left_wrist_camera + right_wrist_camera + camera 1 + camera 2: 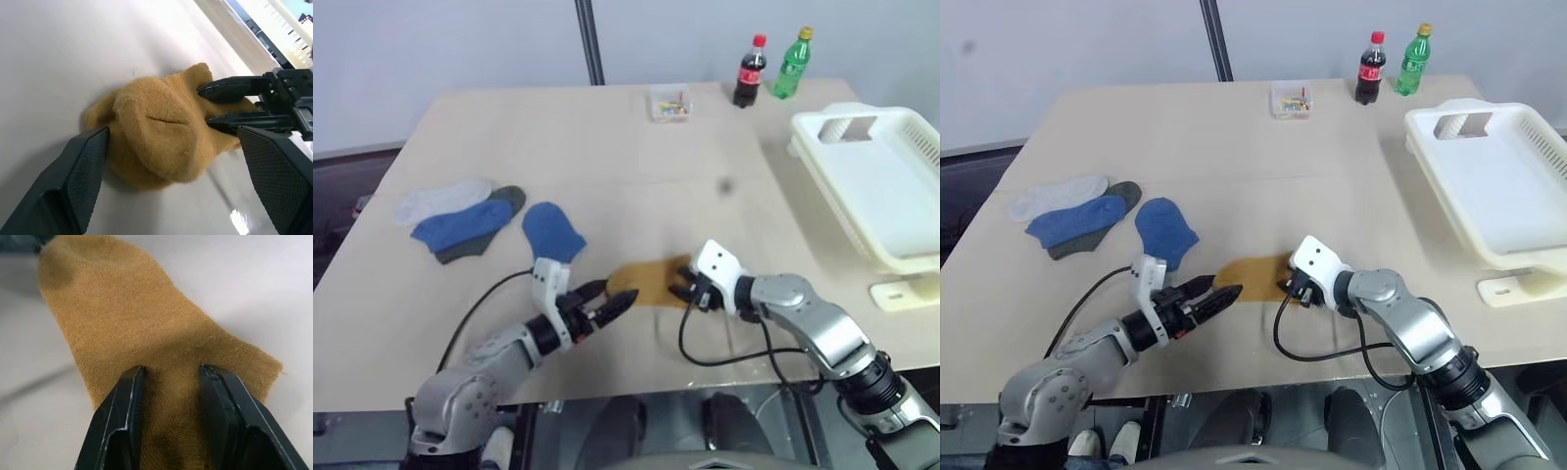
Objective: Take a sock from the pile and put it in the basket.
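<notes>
The mustard-yellow sock (pixel 651 279) lies flat on the table near its front edge, between my two grippers. My left gripper (pixel 617 296) stands wide open at the sock's left end, its pads (pixel 83 171) on either side of the bunched toe. My right gripper (pixel 688 292) rests its fingertips (pixel 129 382) on the sock's right end, the jaws apart with flat fabric (pixel 122 308) showing between them. The pile (pixel 460 220) of white, blue and dark socks lies at the left, with one blue sock (pixel 551 233) a little apart from it. The cream basket (pixel 862 122) stands at the right edge.
A small clear box (pixel 669 103), a cola bottle (pixel 750 70) and a green bottle (pixel 792 64) stand at the table's far side. A cream plastic piece (pixel 906 294) lies by the basket's near corner. A black pole (pixel 590 39) rises behind the table.
</notes>
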